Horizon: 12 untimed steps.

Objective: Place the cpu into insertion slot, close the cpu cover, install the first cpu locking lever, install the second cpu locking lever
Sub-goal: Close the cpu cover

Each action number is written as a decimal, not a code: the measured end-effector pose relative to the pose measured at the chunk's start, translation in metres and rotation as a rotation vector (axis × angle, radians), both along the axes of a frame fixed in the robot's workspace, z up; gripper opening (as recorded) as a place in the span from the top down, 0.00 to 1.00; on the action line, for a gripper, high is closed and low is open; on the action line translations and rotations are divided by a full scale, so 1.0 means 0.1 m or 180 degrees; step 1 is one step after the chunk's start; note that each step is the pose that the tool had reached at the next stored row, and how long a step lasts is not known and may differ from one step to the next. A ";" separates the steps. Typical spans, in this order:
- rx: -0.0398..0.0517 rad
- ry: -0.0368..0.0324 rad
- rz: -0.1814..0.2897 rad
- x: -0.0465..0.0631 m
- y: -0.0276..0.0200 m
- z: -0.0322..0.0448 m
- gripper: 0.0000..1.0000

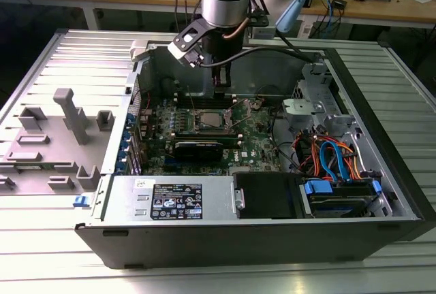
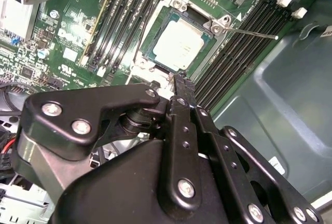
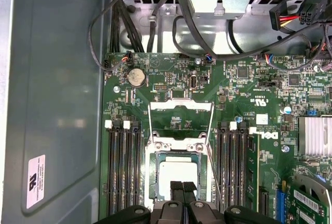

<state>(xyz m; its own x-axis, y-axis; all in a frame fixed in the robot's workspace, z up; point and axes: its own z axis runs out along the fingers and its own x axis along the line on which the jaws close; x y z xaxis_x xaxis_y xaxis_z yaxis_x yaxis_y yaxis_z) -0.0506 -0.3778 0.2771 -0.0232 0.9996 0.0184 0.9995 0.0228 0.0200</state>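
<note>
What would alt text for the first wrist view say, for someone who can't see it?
A silver square chip sits in its socket on a green circuit board, with the robot's black gripper at its edge, fingers together. Black memory slots flank the socket.

The exterior view overlooks the case [image 1: 238, 239] from above; both wrist views closely face the cpu [image 2: 179, 47] [image 3: 178, 175].
</note>
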 end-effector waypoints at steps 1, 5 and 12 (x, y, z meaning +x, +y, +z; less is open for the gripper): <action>0.0000 0.0000 0.0000 0.01 0.000 0.000 0.89; 0.0000 0.0000 0.0000 0.04 0.000 0.000 0.89; 0.0000 0.0000 0.0000 0.08 0.000 0.000 0.89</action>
<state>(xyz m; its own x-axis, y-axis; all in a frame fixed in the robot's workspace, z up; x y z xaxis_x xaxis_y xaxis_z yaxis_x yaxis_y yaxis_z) -0.0427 -0.3778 0.2770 -0.0231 0.9996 0.0184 0.9995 0.0227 0.0200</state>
